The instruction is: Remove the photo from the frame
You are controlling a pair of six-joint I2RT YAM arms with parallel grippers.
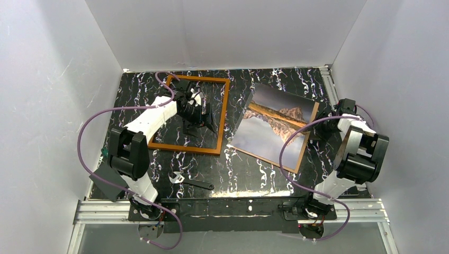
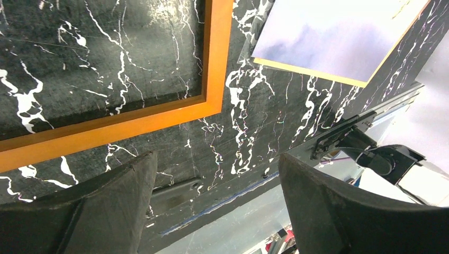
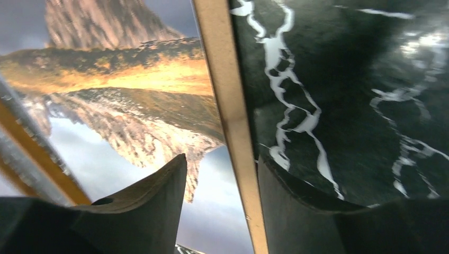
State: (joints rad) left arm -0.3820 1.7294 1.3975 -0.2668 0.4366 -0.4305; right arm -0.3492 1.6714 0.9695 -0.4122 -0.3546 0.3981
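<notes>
Frame (image 1: 185, 148): orange-brown wood, smooth satin.
Photo (image 1: 270, 132): smooth print, slight sheen; tan board edge.
Tabletop (image 1: 249, 172): glossy black marble-look, white veins.
Wrench (image 1: 191, 182): dark metal.

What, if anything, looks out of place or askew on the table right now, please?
The photo lies askew on the table, right of the empty frame. A wrench lies loose near the front. Nothing looks spilled or broken.

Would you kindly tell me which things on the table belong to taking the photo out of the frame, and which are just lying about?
Belong to the job:
- photo, lying face up on the right, apart from the frame
- frame, on the left, only tabletop showing through it

Just lying about:
- wrench, near the front edge
</notes>
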